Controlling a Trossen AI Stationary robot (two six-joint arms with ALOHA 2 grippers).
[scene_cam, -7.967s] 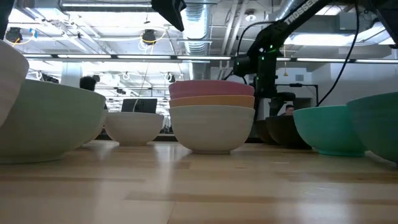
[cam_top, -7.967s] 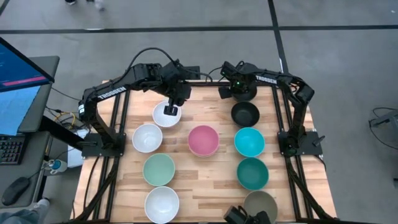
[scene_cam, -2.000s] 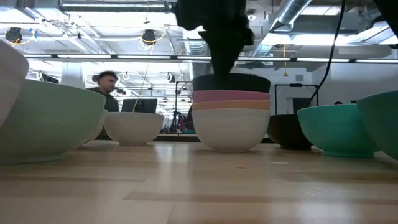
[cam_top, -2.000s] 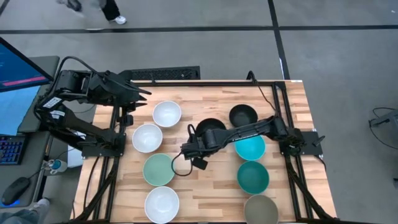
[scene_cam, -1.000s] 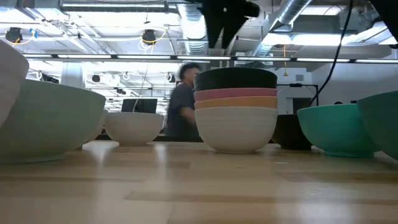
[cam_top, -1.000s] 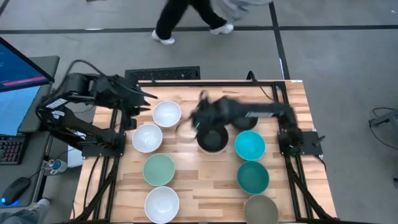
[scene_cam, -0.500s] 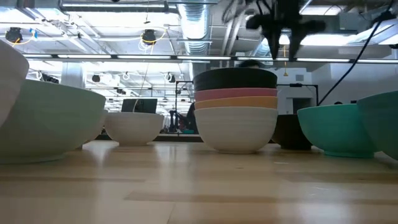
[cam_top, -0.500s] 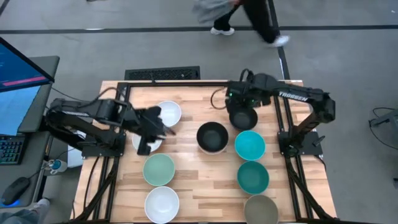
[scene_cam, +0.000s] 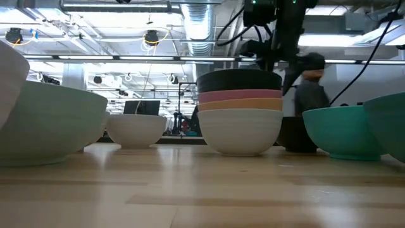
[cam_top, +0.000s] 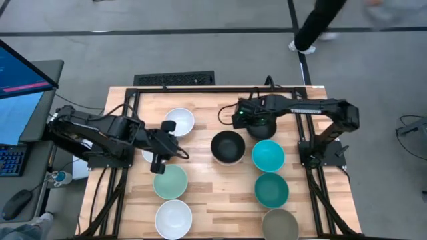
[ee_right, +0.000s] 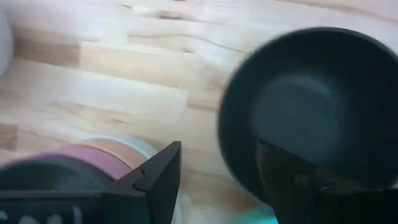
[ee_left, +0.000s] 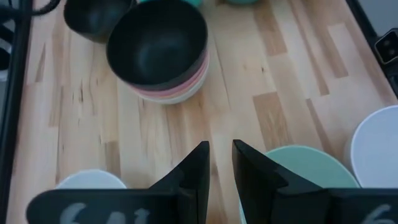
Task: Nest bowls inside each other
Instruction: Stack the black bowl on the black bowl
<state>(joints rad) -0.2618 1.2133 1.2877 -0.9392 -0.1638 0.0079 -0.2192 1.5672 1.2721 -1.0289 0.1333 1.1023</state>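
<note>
A stack of bowls [cam_top: 227, 147] stands mid-table: black on pink, orange and white [scene_cam: 239, 114]. A single black bowl [cam_top: 261, 125] rests on its base near the far edge. My right gripper [cam_top: 248, 119] hovers open above its rim [ee_right: 219, 146], touching nothing. My left gripper [cam_top: 177, 154], its fingers a narrow gap apart [ee_left: 221, 152], hangs over bare wood between the pale green bowl [cam_top: 170, 181] and the stack. My left arm hides most of a white bowl [cam_top: 148, 157].
A white bowl [cam_top: 179, 122] sits at the far left and another [cam_top: 173, 218] at the near edge. On the right stand a bright teal bowl [cam_top: 267, 155], a darker teal one [cam_top: 271, 189] and a grey-olive one [cam_top: 279, 223]. A person [scene_cam: 310, 82] passes beyond the table.
My right gripper has left the stack and swung toward the far right, to above the single black bowl. My left arm has come in from the table's left edge toward the middle, over the white bowl. The stack has gained a black bowl on top.
</note>
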